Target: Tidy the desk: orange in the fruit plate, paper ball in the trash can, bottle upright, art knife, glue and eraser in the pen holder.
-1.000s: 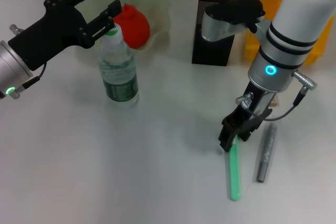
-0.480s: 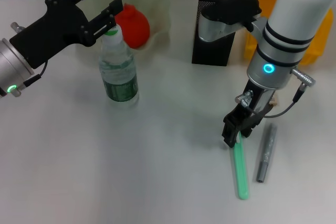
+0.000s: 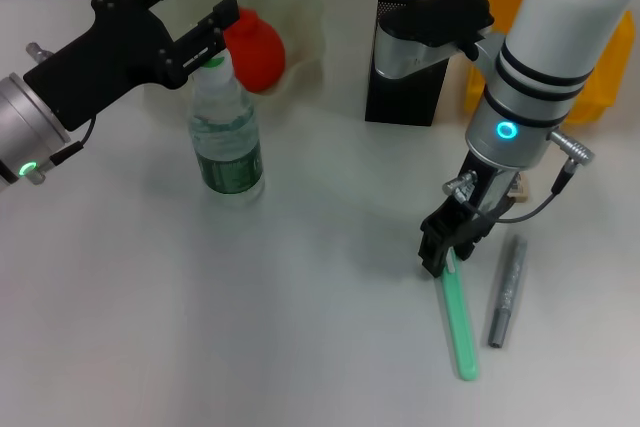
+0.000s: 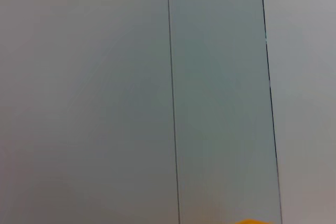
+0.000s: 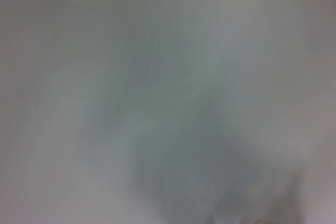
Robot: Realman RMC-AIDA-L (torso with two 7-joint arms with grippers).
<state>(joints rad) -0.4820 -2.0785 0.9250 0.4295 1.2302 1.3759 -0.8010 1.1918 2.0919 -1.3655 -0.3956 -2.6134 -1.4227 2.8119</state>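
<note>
The bottle [image 3: 226,137] stands upright at the left. Just behind its green cap my left gripper [image 3: 195,5] hangs open and holds nothing. The orange [image 3: 256,48] lies in the fruit plate [image 3: 300,2]. My right gripper [image 3: 438,250] is low over the table, closing on the far end of a green stick [image 3: 456,319]. A grey stick [image 3: 505,293] lies beside it. I cannot tell which one is the art knife and which the glue. A beige bit, probably the eraser [image 3: 518,186], peeks out behind the right wrist. The paper ball is out of view. Both wrist views show only blank surface.
The black mesh pen holder [image 3: 398,87] stands at the back centre, behind the right arm's elbow. The yellow trash can [image 3: 483,17] is beside it at the back right. White tabletop [image 3: 300,327] spreads across the front.
The green stick's near end has swung to the right while its far end stayed at my right gripper. The left gripper has stayed just behind the bottle cap.
</note>
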